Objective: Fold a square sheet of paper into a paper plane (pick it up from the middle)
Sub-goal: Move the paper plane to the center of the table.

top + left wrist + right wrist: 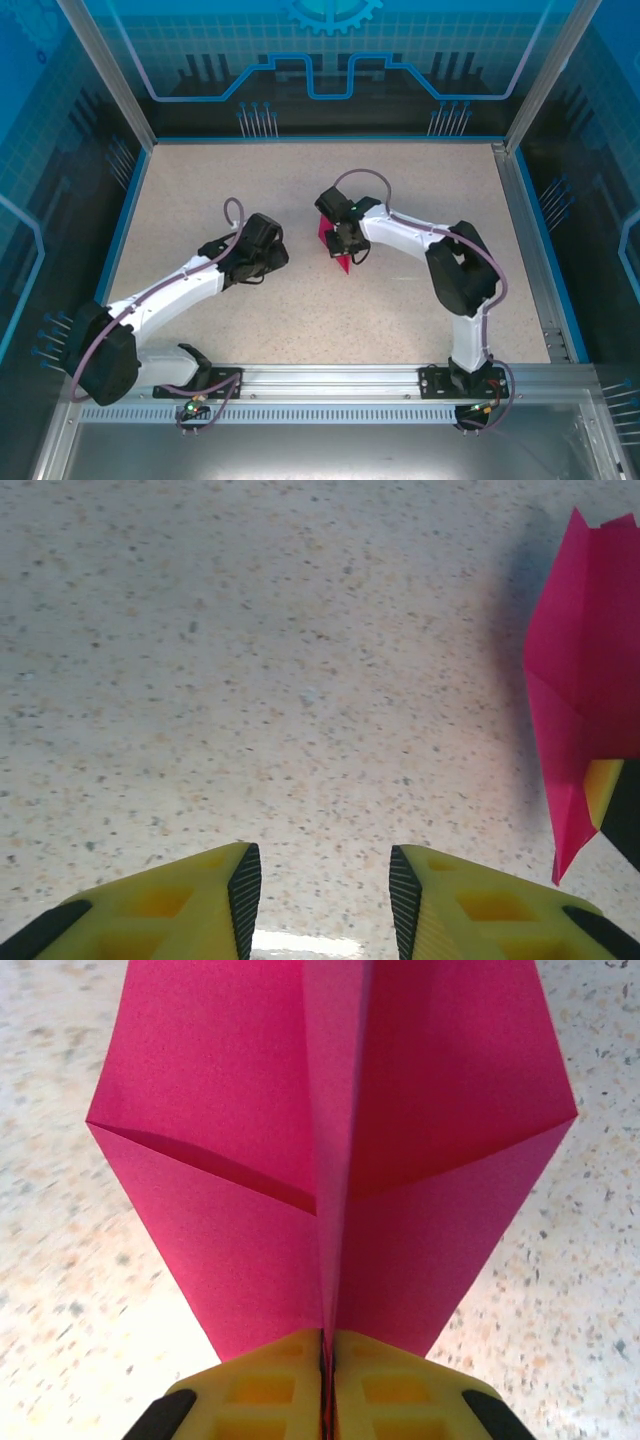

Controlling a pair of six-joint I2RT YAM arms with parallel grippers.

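The magenta-pink square sheet of paper, folded into a pointed paper plane [330,1130] with a centre crease, stands upright off the table. My right gripper [328,1352] is shut on its centre crease near the pointed end, and the wings spread to both sides. From above, the paper plane [333,247] sits mid-table under my right gripper [346,240]. My left gripper [325,890] is open over bare table with nothing between its fingers. In its view the plane [585,680] is off to the right, apart from it. Seen from above, my left gripper [276,250] is left of the plane.
The speckled beige table [320,190] has a blue-edged border, with transparent walls on three sides. An aluminium rail [330,380] carrying both arm bases runs along the near edge.
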